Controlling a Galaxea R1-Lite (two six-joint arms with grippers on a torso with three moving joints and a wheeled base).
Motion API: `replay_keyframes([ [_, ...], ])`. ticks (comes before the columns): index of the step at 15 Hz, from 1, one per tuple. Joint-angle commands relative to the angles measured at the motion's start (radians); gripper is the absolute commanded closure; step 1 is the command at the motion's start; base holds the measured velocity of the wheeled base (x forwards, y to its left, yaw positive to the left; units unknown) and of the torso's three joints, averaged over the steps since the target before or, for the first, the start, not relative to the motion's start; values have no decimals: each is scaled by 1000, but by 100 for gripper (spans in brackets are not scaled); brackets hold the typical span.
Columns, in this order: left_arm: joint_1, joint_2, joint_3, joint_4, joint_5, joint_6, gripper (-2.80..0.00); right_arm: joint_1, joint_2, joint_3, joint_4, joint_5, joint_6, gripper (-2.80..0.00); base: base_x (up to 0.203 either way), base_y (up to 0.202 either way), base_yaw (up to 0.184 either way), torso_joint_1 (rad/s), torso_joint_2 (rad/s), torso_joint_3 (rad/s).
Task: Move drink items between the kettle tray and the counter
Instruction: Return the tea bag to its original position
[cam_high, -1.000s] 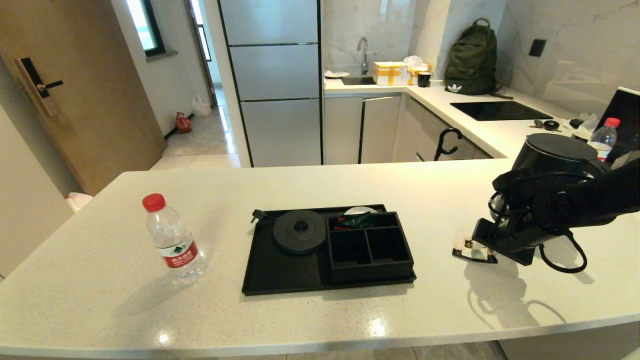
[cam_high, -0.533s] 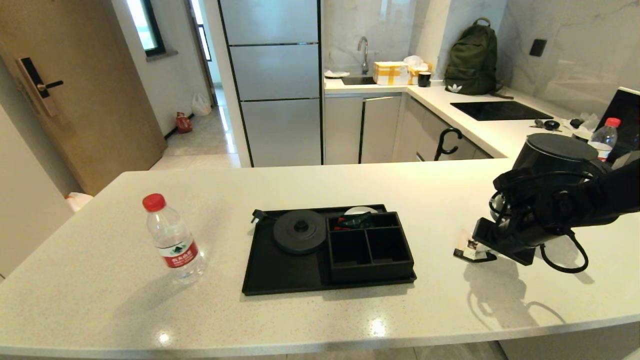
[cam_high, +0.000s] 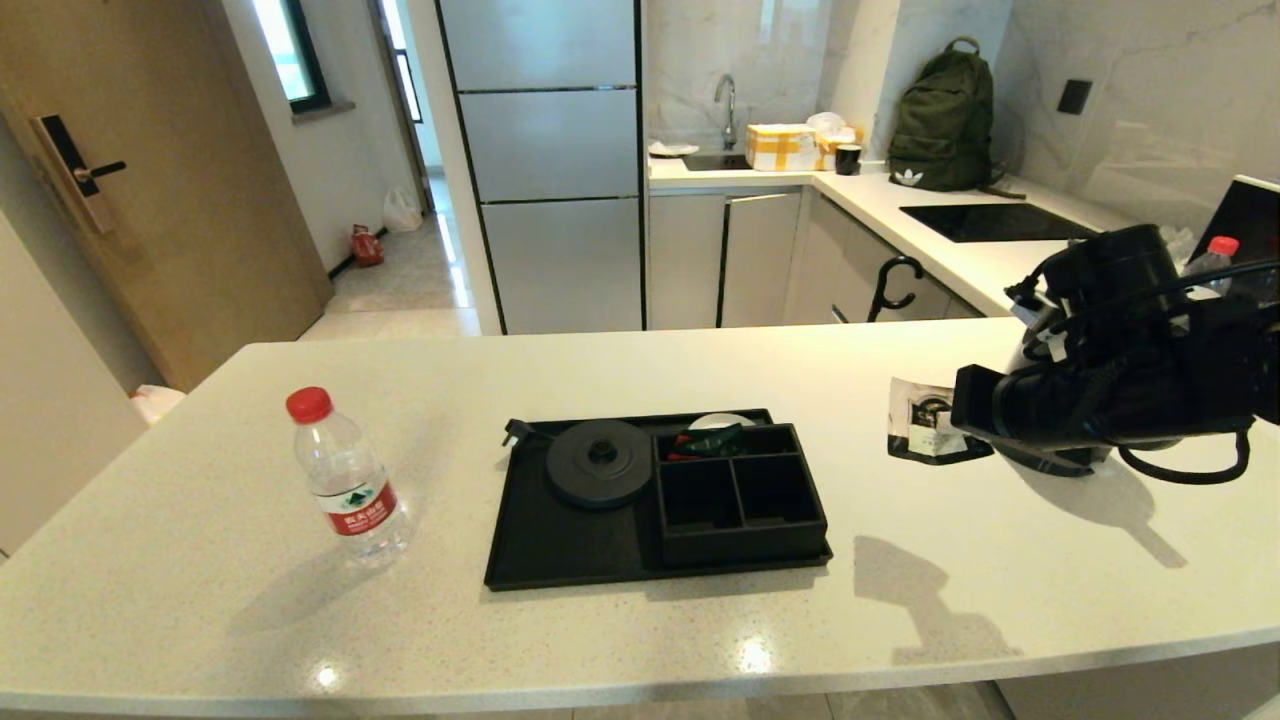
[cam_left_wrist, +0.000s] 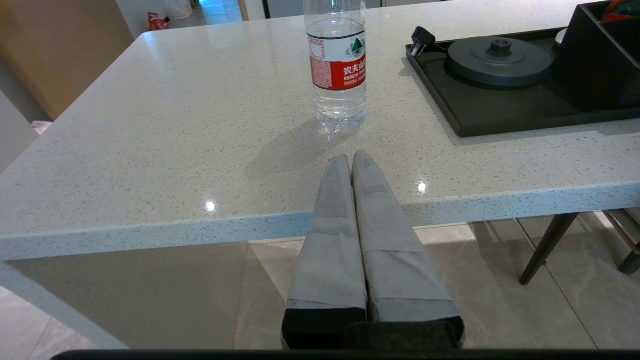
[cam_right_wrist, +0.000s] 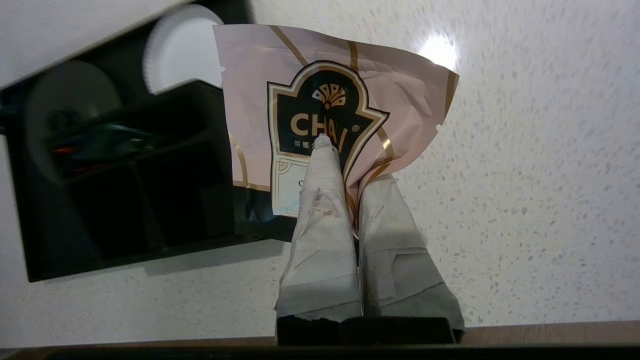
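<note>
My right gripper (cam_right_wrist: 350, 165) is shut on the lower edge of the pinkish tea sachet (cam_right_wrist: 340, 90) with its dark emblem. It holds the sachet (cam_high: 925, 430) in the air above the counter (cam_high: 700, 370), right of the kettle tray (cam_high: 560, 545). The tray's round base (cam_high: 600, 462) is bare, and its compartment box (cam_high: 740, 495) has two empty front cells. The black kettle (cam_high: 1060, 460) is mostly hidden behind my right arm. The water bottle (cam_high: 345, 480) stands upright on the counter left of the tray. My left gripper (cam_left_wrist: 352, 156) is shut and empty at the counter's front edge, short of the bottle (cam_left_wrist: 338, 65).
Dark green and red packets (cam_high: 705, 440) lie in the box's back cell, beside a white round lid (cam_high: 722, 421). A second red-capped bottle (cam_high: 1205, 262) and a dark screen (cam_high: 1250, 225) stand at the far right. A backpack (cam_high: 945, 115) sits on the back counter.
My right arm has risen and turned level, lifting the sachet off the counter. Its shadow now falls further left. The bottle, the tray and the left arm have not moved.
</note>
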Motion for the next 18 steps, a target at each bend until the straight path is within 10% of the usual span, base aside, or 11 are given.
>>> replay_keyframes([
  [1, -1, 0, 0, 1, 0, 0, 0, 93, -122, 40, -43, -73, -7, 0, 0, 0, 0, 0, 0, 0],
  [8, 1, 0, 0, 1, 0, 0, 0, 435, 51, 371, -957, -648, -313, 0, 0, 0, 0, 0, 0, 0],
  [12, -1, 0, 0, 1, 0, 0, 0, 501, 361, 469, -1491, -745, -454, 0, 0, 0, 0, 0, 0, 0],
  [18, -1, 1, 0, 1, 0, 0, 0, 555, 409, 470, -1563, -762, -481, 0, 0, 0, 0, 0, 0, 0],
])
